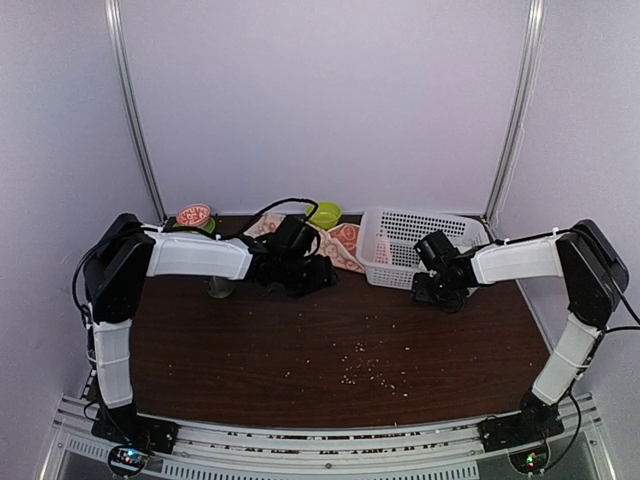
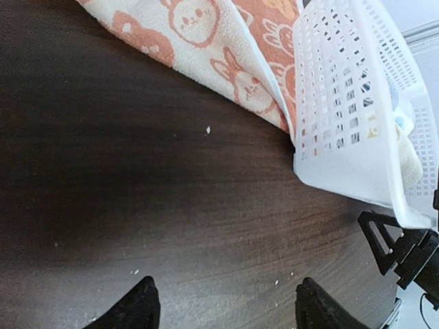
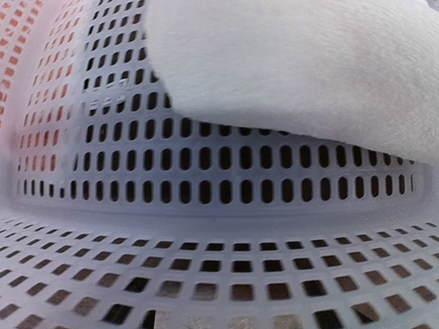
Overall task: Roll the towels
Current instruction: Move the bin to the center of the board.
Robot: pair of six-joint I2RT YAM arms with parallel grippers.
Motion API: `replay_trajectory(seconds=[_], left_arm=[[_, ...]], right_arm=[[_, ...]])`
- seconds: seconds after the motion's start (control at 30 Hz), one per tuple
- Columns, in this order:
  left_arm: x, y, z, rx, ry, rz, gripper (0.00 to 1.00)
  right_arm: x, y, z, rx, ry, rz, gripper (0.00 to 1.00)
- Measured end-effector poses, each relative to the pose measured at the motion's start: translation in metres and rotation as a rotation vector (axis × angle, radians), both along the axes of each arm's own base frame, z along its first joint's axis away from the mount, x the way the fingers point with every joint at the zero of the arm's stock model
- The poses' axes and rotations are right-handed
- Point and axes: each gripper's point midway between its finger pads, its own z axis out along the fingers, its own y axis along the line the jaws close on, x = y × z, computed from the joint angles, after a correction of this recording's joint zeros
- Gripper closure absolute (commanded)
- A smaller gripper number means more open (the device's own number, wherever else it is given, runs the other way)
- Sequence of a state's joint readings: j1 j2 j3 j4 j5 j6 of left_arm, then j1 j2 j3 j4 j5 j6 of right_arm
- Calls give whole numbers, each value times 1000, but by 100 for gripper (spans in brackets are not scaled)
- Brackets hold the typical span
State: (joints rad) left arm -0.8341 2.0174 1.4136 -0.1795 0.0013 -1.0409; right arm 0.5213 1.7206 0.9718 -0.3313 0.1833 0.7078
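Nothing rolled yet: rabbit towel [image 2: 199, 34] lies unrolled at the table [image 1: 300, 370] rear against the white basket [image 2: 343, 103], cream towel [image 3: 295, 68] in the basket, left gripper [image 2: 226, 312] open and empty, right gripper [image 1: 436, 280] at the basket with its jaws part open.

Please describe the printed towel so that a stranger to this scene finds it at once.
At the far edge of the dark table stands a white perforated basket. The towel lies at its left side, peach-orange with rabbit figures, unlike the plain white cloth inside the basket.
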Motion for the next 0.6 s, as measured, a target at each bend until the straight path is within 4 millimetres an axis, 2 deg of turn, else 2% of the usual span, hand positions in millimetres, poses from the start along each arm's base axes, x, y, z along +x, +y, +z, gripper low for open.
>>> replay_trajectory(seconds=[0.17,0.2,0.23,0.33,0.47,0.6], left_arm=[[33,-18,-5,-67,19,69,18],[40,-21,-6,-82,19,82,9],[48,-24,-6,-95,17,94,5],[72,-36,-3,-133,0,119,5],[104,-56,-3,-194,-21,134,11],[124,-59,-27,-219,22,162,15]], right_arm=[[7,-18,-1,-3,-3,-43,28],[8,-19,-2,-3,-3,-47,28],[9,-19,-2,-2,-4,-48,28],[9,-21,-4,-4,0,-50,28],[11,-23,-7,2,3,-56,28],[11,-22,-7,9,2,-57,28]])
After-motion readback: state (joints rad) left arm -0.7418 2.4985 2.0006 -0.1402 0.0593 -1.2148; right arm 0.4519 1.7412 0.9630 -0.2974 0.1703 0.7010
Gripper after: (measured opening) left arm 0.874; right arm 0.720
